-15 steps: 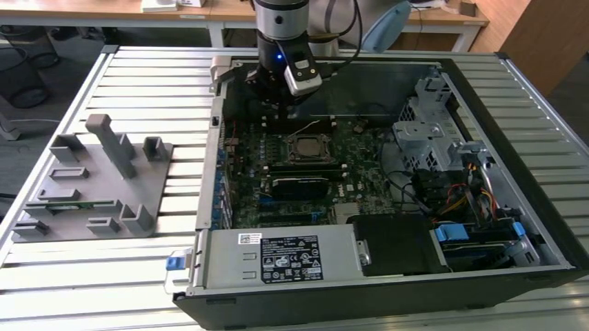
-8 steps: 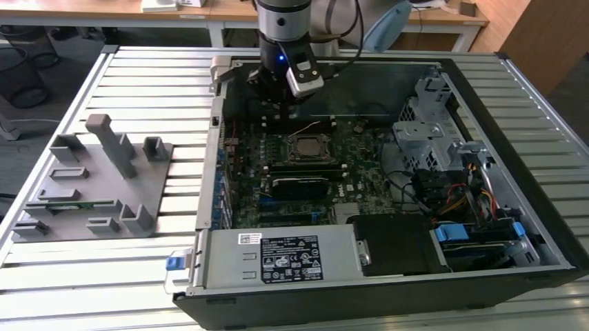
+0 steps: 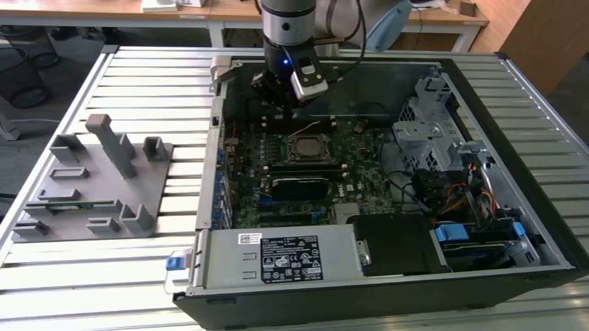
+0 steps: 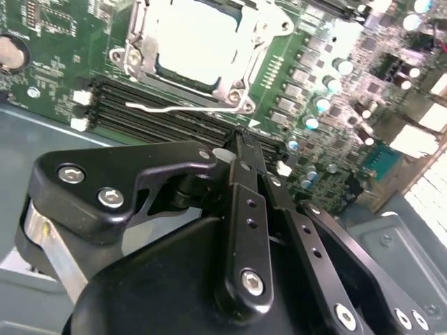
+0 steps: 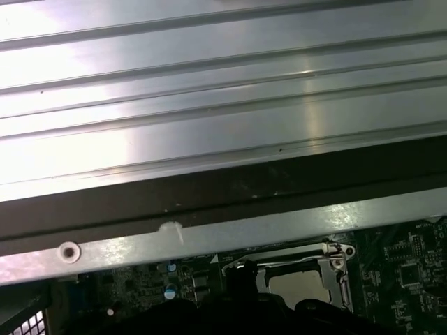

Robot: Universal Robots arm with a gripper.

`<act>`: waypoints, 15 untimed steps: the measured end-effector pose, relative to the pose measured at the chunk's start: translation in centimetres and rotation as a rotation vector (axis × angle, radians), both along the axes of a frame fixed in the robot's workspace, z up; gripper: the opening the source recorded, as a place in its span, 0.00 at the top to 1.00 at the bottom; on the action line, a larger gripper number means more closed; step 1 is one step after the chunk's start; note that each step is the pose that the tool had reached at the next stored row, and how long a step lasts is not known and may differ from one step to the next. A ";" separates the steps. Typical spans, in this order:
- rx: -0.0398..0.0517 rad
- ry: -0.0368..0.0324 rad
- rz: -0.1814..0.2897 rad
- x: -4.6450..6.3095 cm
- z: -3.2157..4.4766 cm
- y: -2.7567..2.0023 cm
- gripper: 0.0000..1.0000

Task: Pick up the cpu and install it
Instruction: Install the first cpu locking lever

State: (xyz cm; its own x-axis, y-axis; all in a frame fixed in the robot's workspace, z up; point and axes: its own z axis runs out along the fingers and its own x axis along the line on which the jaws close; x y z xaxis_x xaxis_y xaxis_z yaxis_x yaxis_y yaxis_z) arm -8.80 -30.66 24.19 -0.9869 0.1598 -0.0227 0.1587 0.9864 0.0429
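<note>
The cpu lies flat in the motherboard socket inside the open computer case, its silver top facing up. The second wrist view shows the cpu ringed by the socket's metal frame, with a thin wire lever beside it. It also appears in the first wrist view as the cpu below the case wall. My gripper hovers above the board, just beyond the socket toward the case's far wall. In the second wrist view the gripper has its black fingers pressed together, with nothing between them.
The case wall runs close behind the gripper. A black block sits on the board on the near side of the socket. The drive cage and cables fill the exterior view's right. A grey fixture tray stands on the slatted table at its left.
</note>
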 end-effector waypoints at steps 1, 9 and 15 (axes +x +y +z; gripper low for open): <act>0.0000 0.0000 0.000 0.3 -0.07 -0.01 0.89; 0.0019 -0.0002 0.004 1.5 -0.38 -0.05 0.89; -0.0157 0.0000 0.021 1.6 -0.55 -0.06 0.89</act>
State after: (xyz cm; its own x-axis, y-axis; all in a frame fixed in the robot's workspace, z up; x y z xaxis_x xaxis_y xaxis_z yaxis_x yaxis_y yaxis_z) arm -7.23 -30.72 23.64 -0.9900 0.1387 -0.0250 0.1380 0.9901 0.0274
